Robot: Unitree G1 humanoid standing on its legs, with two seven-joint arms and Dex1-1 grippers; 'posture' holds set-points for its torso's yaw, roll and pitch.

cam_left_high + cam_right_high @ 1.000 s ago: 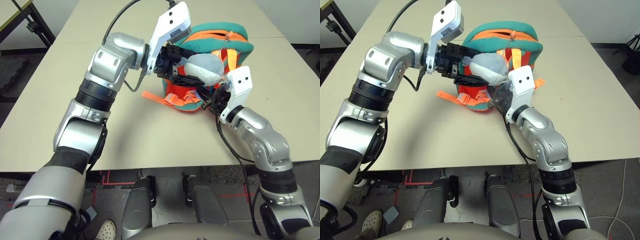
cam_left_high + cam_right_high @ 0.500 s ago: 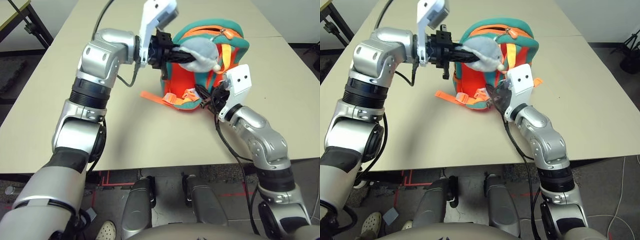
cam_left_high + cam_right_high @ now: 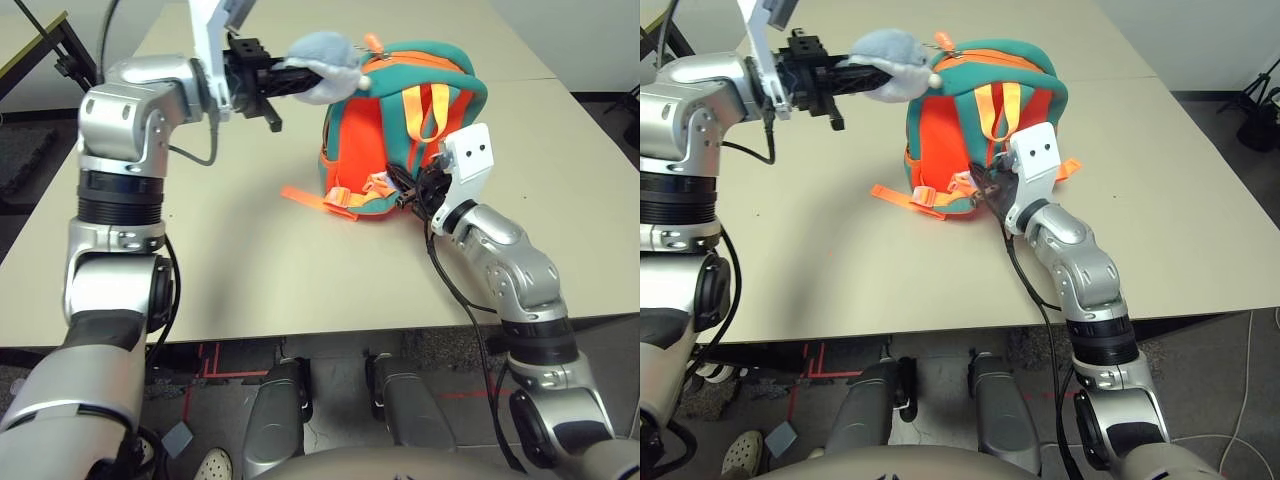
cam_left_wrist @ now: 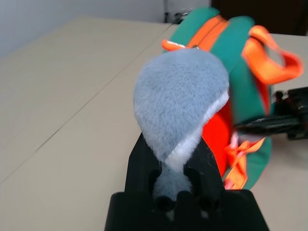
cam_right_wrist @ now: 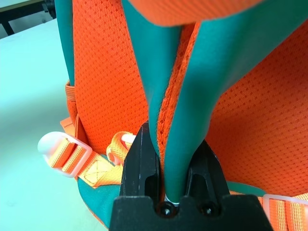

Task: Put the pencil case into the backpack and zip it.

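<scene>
the left gripper [image 3: 300, 78] has pulled the plush ball [image 3: 322, 52] leftward, seemingly zipping the backpack [image 3: 400, 140] closed.

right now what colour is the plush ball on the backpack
Grey-white, seen best in the left wrist view: plush ball.

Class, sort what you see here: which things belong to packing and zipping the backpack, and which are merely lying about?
Belonging:
backpack
plush ball, pinched by left gripper
right gripper, clamping the teal strap

Lying about:
table
black stand
</scene>
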